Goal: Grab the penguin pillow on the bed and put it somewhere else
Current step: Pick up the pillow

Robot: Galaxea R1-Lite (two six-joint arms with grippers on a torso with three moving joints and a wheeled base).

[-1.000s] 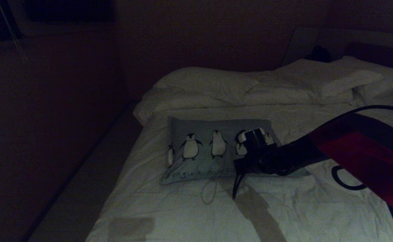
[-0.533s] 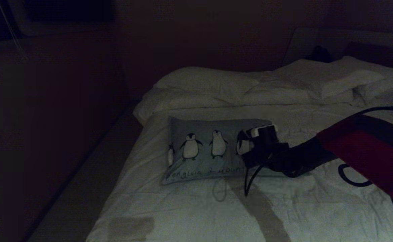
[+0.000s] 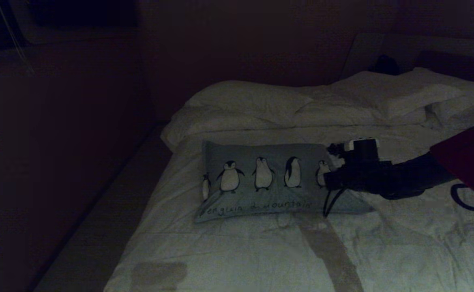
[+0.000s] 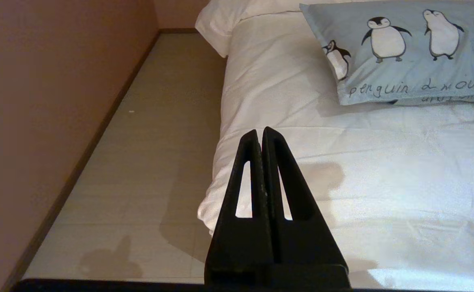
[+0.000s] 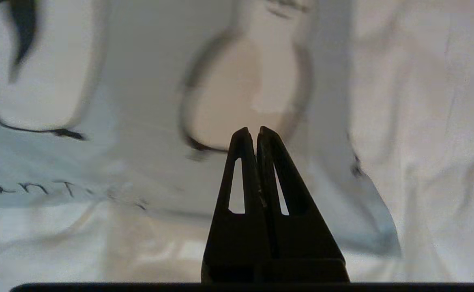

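Note:
The grey-blue penguin pillow lies flat on the bed, across its white duvet. My right gripper hovers over the pillow's right end, shut with nothing between its fingers. In the right wrist view the closed tips point at a printed penguin on the pillow, close above the fabric. Whether they touch it I cannot tell. My left gripper is parked, shut and empty, over the bed's near left edge. The pillow lies beyond it.
Plain white pillows are piled at the head of the bed. A strip of floor runs along the bed's left side, bounded by a wall. A dark object sits behind the pillows.
My right arm has swung to the right along the pillow, uncovering the two right-hand penguins. The gripper has stayed shut and the pillow has not moved.

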